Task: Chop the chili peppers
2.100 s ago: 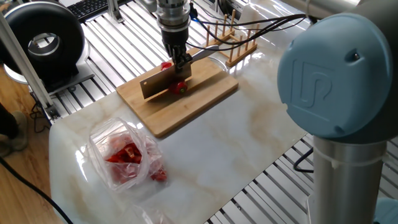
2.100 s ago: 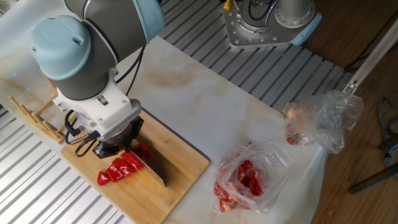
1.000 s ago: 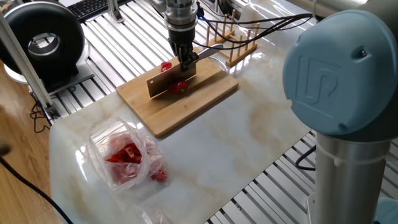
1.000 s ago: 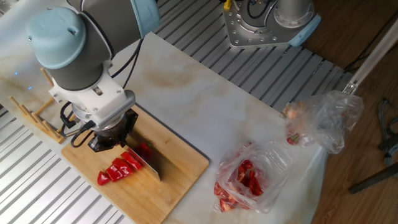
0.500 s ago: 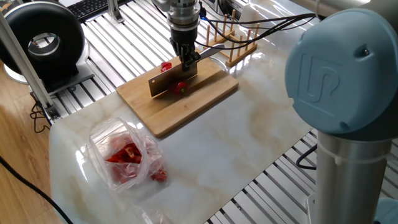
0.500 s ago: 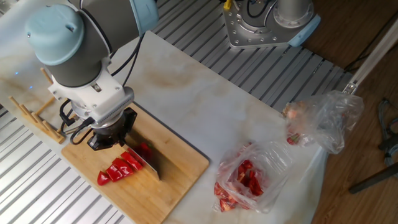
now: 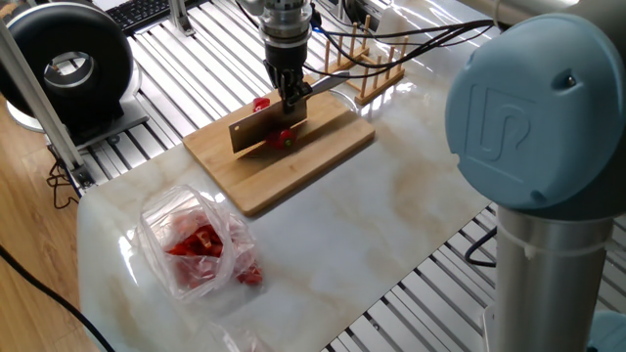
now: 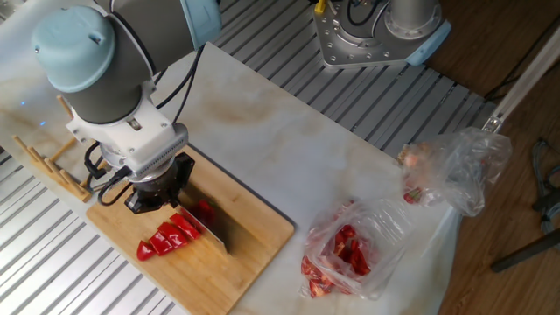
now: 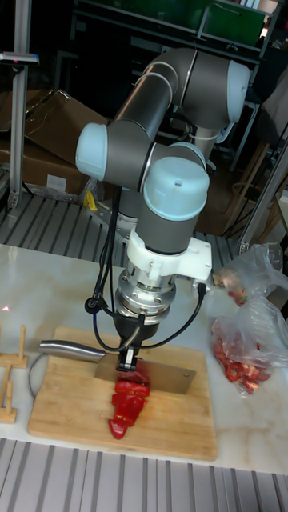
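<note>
The chili peppers lie as a row of red slices (image 9: 126, 402) on the wooden cutting board (image 9: 66, 400). In the other fixed view the slices (image 8: 166, 238) sit just left of the knife blade (image 8: 211, 233), and one red piece (image 8: 202, 211) sits on its far side. My gripper (image 9: 128, 362) points straight down and is shut on the knife, gripping it near where the blade (image 9: 152, 374) meets the metal handle (image 9: 68, 347). In one fixed view the gripper (image 7: 287, 98) holds the blade (image 7: 256, 130) edge-down across the board (image 7: 293, 168), beside a chili piece with a green stem (image 7: 284, 139).
A see-through plastic bag of red pieces (image 7: 198, 242) lies on the marble table near the board. A second crumpled bag (image 8: 455, 164) sits at the table edge. A wooden rack (image 7: 369, 61) stands just behind the board. A black round device (image 7: 64, 68) is off the table to the left.
Over two seconds the gripper and knife slid a little to the right along the board. In the last half second they edged slightly back left. The slices have not moved.
</note>
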Robot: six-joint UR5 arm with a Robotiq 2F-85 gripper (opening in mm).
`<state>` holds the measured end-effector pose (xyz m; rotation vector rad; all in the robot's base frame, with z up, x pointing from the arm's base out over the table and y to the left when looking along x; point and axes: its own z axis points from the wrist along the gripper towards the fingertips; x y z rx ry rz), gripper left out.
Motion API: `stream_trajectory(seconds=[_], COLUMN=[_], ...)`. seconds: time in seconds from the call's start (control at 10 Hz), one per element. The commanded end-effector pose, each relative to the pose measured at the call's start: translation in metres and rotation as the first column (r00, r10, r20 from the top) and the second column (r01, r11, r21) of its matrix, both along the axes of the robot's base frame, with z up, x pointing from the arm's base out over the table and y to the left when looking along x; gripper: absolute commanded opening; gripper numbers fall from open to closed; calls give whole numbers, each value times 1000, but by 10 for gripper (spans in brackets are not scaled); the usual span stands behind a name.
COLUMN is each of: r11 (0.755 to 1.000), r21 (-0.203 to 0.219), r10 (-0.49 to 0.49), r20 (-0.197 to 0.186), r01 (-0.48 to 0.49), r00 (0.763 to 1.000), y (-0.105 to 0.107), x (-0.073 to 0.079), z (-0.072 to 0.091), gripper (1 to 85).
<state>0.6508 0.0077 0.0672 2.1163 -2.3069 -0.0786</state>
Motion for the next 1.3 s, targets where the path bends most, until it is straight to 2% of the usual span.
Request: stream_trajectory(seconds=[0.0,0.2,0.4,0.9,1.2], r11=[1000,1000,998,997,998], r21=[20,4,12,16,17], r10=[-21,-29,-56,-76,-61], r20=[-7,-11,-17,-66,-70], r01=[21,29,56,77,62], r00=[1000,1000,998,995,996], y=[9,7,10,14,14], x=[-1,-2,-4,-21,-25], z=[5,12,26,61,70], gripper=[13,13,13,13,13])
